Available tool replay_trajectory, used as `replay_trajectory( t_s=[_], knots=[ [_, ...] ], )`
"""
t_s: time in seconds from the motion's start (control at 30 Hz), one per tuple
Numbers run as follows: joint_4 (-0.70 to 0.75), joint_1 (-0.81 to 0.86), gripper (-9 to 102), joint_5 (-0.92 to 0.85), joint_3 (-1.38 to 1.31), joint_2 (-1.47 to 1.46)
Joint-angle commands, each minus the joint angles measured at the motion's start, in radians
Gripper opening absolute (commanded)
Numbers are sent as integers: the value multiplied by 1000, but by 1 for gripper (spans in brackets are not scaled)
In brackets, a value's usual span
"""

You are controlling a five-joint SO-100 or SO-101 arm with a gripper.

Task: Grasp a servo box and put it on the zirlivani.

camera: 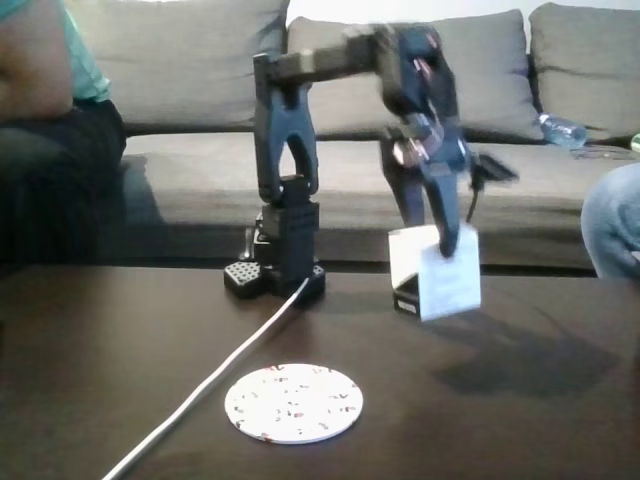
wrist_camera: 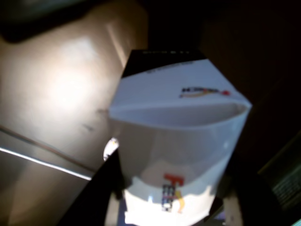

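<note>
The servo box (camera: 437, 272) is white with a black side low on its left. It hangs tilted, a little above the dark table, right of the arm's base. My gripper (camera: 447, 240) comes down onto it from above and is shut on its top edge. In the wrist view the box (wrist_camera: 178, 141) looms close, with a black face at its far end and small coloured print on the white. The zirlivani (camera: 294, 402), a flat white speckled disc, lies on the table near the front edge, to the left of the box and nearer the camera.
A white cable (camera: 215, 375) runs from the arm's base (camera: 275, 275) to the front left, passing just left of the disc. Behind the table (camera: 520, 420) is a grey sofa (camera: 200, 60) with a seated person (camera: 50, 90) at left, a knee (camera: 612, 225) at right and a bottle (camera: 560, 130).
</note>
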Motion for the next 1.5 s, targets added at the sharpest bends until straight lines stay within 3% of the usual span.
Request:
replay_trajectory(
  t_s=[0.0,0.47,0.63,1.1,1.47],
  knots=[
    [6,87,15,-12,-55,-37],
    [9,428,15,-100,-278,-374],
    [83,492,15,-114,-364,-460],
    [115,535,16,-169,-383,-477],
    [155,534,33,-213,-374,-476]
  ],
)
